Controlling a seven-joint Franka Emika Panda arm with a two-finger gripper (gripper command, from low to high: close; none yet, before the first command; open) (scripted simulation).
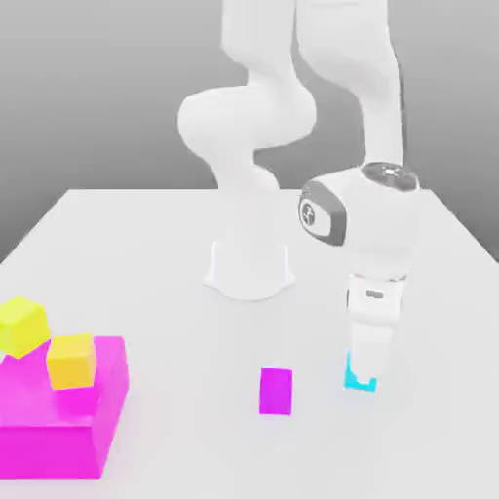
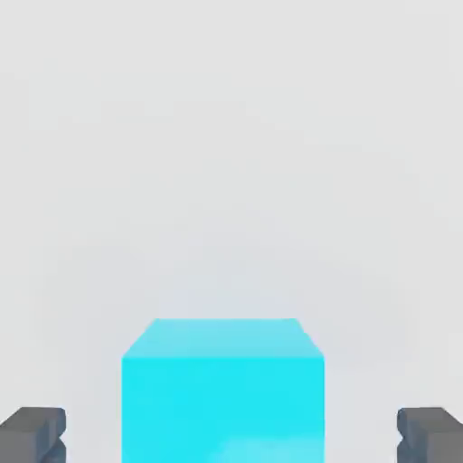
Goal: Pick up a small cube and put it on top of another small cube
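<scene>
Cyan cube (image 1: 361,377) sits on the white table (image 1: 146,253), toward the exterior view's right, and the gripper (image 1: 365,368) is right down over it. In the hand view the cyan cube (image 2: 222,393) lies between the two dark fingertips (image 2: 33,434), one on each side, with a gap of bare table showing on both sides. So the gripper is spread wide and is not pinching anything yet. The cube looks to be in the middle of the gap, so I think the fingers only need to squeeze in from the sides — no sliding over first.

A small magenta cube (image 1: 277,391) rests near the cyan one, on the exterior view's left of it, and the two are apart. That is likely the cube to stack on. Once the cyan cube is held, the arm would have to lift it and carry it that way.

Far off at the exterior view's left stands a big magenta block (image 1: 58,424) with an orange cube (image 1: 72,361) on top, and a yellow cube (image 1: 21,326) at its back edge.
</scene>
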